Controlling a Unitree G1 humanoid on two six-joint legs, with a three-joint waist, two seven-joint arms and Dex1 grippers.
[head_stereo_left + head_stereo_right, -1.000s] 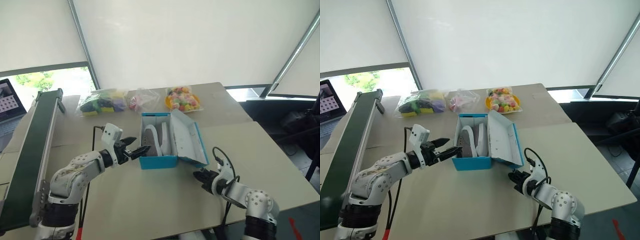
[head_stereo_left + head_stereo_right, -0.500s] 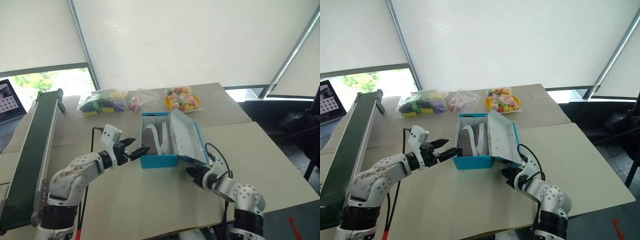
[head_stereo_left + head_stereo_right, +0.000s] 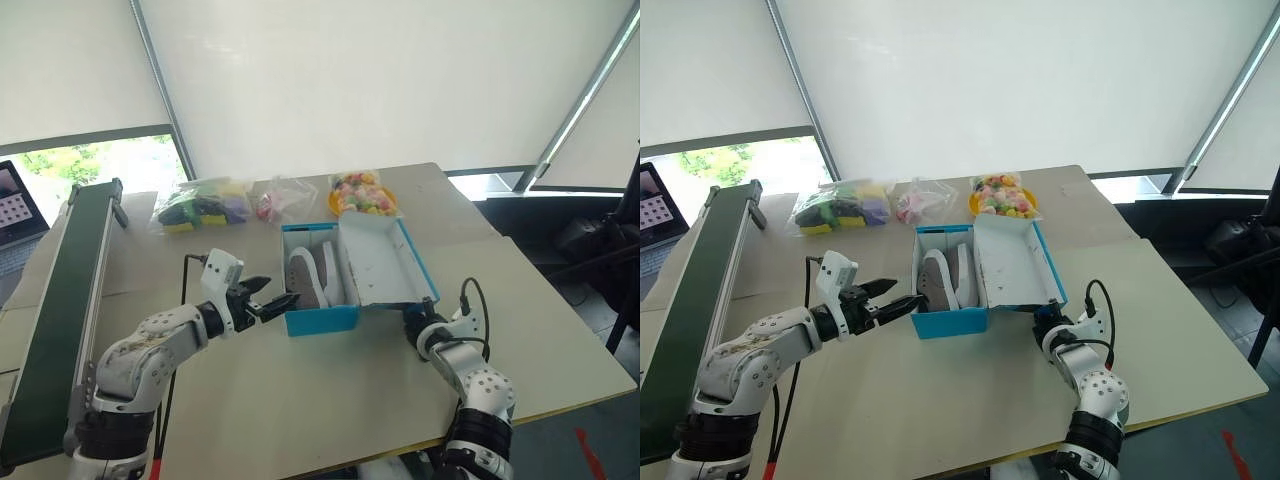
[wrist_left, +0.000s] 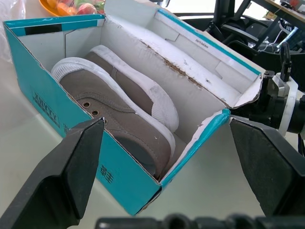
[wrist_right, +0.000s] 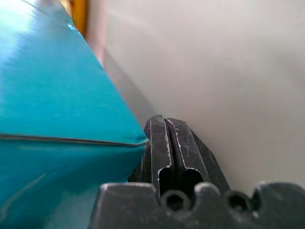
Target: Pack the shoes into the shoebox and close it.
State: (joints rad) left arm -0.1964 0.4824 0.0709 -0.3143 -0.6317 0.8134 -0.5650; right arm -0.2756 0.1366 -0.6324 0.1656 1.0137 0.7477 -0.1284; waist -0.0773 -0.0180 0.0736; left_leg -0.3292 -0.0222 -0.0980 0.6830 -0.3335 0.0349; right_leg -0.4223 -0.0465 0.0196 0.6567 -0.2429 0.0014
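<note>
Grey-brown sneakers sit on edge inside turquoise cardboard shoebox, lid open. Left gripper, spread, steadies its near corner; right gripper, pressed together, probably under the lid edge to flip it.

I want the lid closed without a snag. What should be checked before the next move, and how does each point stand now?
1. Both shoes inside the shoebox, below its rim: ok.
2. Lid closed: not ok, it hangs open toward the right gripper.
3. Right gripper shut, tips under the lid's outer edge: ok.
4. Left gripper open at the box's near left corner, able to brace it: ok; contact cannot tell.
5. Clear bags away from the lid's swing: ok.
</note>
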